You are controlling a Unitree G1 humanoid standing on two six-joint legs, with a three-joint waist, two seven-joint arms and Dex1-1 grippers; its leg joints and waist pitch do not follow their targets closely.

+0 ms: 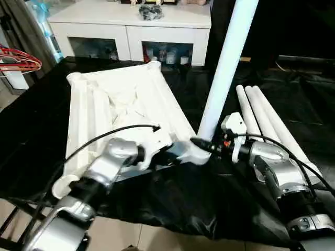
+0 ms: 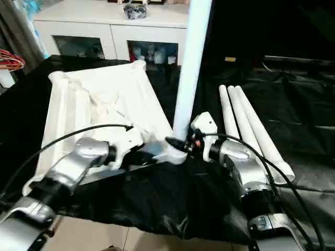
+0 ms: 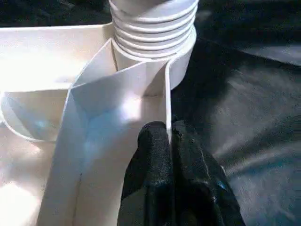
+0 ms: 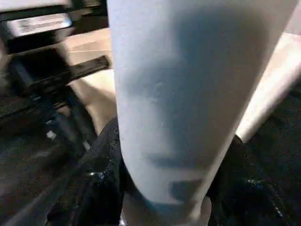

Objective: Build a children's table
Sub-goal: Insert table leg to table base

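The right tool [image 1: 205, 145] is hemmed in: the upright leg [image 1: 226, 68] fills its jaws, the tabletop [image 1: 123, 104] and left tool [image 3: 169, 141] lie just beyond, and three loose legs [image 1: 264, 123] lie close on its outer side. Bare black surface [image 1: 172, 201] stays open nearer the robot, below both tools
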